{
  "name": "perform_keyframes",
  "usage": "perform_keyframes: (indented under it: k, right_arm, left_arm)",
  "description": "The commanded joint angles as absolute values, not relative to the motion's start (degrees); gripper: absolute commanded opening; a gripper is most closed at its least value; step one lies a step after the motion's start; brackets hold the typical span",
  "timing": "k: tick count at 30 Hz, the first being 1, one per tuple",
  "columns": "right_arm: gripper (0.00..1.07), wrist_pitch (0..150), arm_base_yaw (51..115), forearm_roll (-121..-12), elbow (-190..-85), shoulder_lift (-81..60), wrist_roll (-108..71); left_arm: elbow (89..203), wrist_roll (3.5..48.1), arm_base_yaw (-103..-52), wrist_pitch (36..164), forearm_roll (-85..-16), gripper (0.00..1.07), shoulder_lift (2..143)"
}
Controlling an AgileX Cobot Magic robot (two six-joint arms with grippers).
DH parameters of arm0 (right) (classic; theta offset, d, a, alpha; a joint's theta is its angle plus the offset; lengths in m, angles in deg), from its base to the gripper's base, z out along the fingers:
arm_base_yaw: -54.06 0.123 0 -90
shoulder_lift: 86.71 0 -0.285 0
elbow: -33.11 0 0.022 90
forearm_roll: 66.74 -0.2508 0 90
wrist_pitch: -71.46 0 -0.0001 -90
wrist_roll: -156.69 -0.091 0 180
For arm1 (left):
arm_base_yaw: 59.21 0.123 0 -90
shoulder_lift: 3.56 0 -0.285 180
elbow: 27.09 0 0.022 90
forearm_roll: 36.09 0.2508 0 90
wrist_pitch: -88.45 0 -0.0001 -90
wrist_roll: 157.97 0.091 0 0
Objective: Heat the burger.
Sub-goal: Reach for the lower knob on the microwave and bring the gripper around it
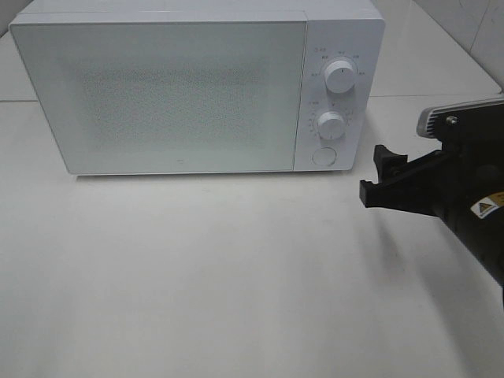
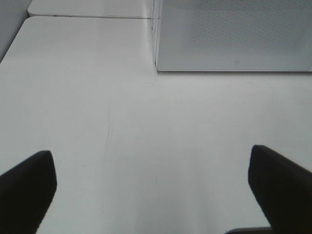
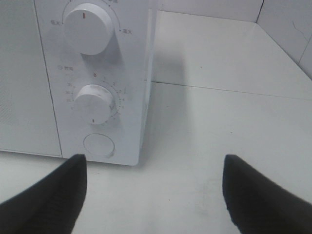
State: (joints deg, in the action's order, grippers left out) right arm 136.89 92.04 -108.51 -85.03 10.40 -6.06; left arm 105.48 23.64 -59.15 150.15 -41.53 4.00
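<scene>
- White box-shaped microwave point(image 1: 189, 87) stands on the white table point(image 1: 197, 276), door closed.
- Black right gripper point(image 1: 376, 177) sits at the microwave's 4 o'clock, released and empty.
- Black left gripper point(image 2: 151, 153) is also released and empty.

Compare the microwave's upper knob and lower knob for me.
The upper knob has its mark pointing away from the round button; on the lower knob it points toward it. Few labels ring the upper knob, a numbered scale the lower knob. Both are white and round.

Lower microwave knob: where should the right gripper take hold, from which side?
Pinch the lower knob by its round rim, coming straight at the microwave front; it stands proud of the panel, which the open right gripper faces.
</scene>
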Motion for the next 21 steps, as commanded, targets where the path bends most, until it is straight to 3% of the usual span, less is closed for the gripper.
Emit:
perform_keyframes:
  k: [1,21]
  right_arm:
    - [0.75,139.6,96.1,-114.0,-88.5,13.6,-4.9]
    - [0.75,143.9,97.4,-114.7,-101.3,27.2,-4.9]
  left_arm:
    - [105.3,23.6,-58.9,149.8,-41.8,1.01,3.1]
    - [105.3,23.6,-58.9,149.8,-41.8,1.01,3.1]
